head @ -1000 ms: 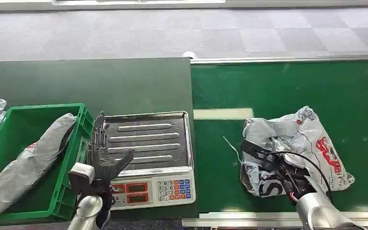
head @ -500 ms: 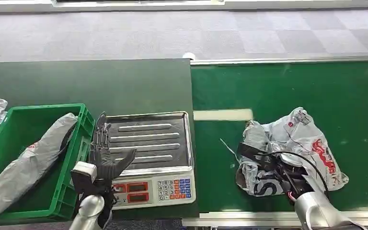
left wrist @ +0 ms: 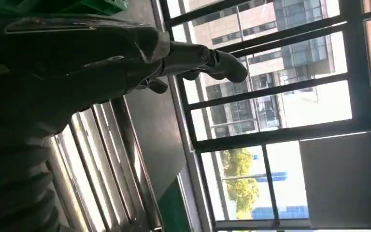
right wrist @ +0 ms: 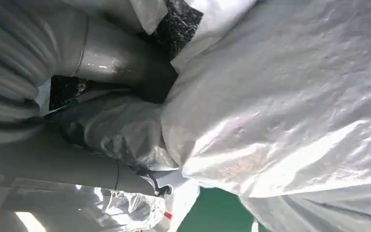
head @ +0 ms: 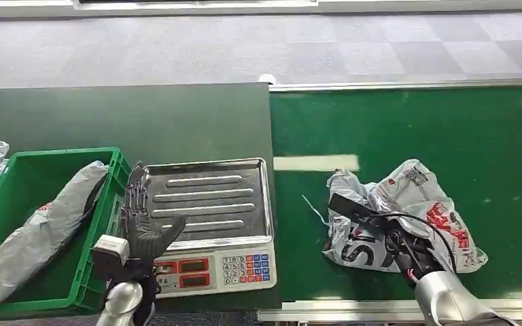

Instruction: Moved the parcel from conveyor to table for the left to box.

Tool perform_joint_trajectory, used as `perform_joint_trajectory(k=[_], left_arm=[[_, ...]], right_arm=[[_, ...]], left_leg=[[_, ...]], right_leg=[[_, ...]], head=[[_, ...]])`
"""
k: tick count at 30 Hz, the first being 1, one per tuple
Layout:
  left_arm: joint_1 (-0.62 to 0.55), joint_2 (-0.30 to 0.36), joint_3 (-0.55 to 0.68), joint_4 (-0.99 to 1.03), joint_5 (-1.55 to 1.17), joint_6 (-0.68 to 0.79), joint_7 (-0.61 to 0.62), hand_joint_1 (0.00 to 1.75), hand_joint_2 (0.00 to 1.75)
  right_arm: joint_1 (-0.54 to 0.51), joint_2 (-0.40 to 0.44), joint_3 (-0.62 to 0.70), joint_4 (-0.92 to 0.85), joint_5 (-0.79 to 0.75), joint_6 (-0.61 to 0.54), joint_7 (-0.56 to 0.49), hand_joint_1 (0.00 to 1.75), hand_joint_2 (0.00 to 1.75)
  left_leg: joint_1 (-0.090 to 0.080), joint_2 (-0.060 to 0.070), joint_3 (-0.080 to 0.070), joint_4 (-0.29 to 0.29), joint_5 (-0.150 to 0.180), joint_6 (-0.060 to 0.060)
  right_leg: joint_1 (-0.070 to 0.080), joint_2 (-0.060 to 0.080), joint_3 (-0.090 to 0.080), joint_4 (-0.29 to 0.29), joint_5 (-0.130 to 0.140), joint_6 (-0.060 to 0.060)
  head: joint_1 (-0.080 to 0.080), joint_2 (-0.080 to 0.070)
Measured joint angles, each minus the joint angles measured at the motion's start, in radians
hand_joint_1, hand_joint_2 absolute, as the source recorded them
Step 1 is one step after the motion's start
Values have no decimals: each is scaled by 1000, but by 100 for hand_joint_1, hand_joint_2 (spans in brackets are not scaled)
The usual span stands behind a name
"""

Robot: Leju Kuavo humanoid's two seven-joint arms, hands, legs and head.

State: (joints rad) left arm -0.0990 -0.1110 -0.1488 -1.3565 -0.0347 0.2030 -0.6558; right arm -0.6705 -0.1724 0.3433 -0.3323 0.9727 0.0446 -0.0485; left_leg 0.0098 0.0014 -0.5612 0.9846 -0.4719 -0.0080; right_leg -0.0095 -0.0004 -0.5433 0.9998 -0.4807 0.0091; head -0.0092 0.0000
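While the parcel sits on the belt, notes as follows.

Right hand (head: 391,238): fingers dug into the crumpled plastic of the parcel (head: 408,221); the right wrist view shows thick grey fingers (right wrist: 111,58) wrapped in folds of white film, so it holds the bag by its near side. Grip is low and at the edge, likely so the bag can be dragged or lifted sideways without the arm crossing over it.

Parcel: on the green conveyor (head: 408,122), under and ahead of the right hand, well apart from the left hand. Soft, slack, bunched where it is gripped. Long axis runs roughly along the belt, red-printed end pointing away from the scale (head: 211,217), bunched end toward it.

Left hand (head: 143,227): fingers spread, holding nothing, raised over the near left corner of the scale tray. Seems parked to receive.

Green bin (head: 13,285): just beyond the left hand's outer side, a grey bag (head: 41,227) lying in it.

Table (head: 122,119): dark, carries the scale and bin.
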Motion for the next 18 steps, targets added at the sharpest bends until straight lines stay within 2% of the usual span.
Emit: perform_joint_trajectory(k=[7, 12, 15, 18], left_arm=[[28, 6, 5, -43, -11, 48, -30, 0, 175], [34, 7, 6, -62, -18, 55, -37, 0, 175], [35, 7, 7, -72, -19, 60, -39, 0, 175], [35, 6, 7, -100, 1, 93, -39, 0, 175]], right_arm=[[4, 14, -23, -53, -134, -137, -168, 175, 175], [7, 16, -42, -97, -171, -170, -206, 175, 175], [22, 13, -44, -142, -182, -244, -281, 175, 175], [44, -3, -35, -233, -164, -368, -328, 175, 175]], left_leg=[[0, 0, -2, 0, 0, 0], [0, -1, -2, 0, 0, 0], [0, 0, -3, 0, 0, 0], [0, 0, -3, 0, 0, 0]], right_leg=[[0, -1, -2, 0, 0, 0], [0, 0, -2, 0, 0, 0], [0, 0, -3, 0, 0, 0], [0, -1, -3, 0, 0, 0]], head=[[0, 0], [0, 0], [0, 0], [0, 0]])
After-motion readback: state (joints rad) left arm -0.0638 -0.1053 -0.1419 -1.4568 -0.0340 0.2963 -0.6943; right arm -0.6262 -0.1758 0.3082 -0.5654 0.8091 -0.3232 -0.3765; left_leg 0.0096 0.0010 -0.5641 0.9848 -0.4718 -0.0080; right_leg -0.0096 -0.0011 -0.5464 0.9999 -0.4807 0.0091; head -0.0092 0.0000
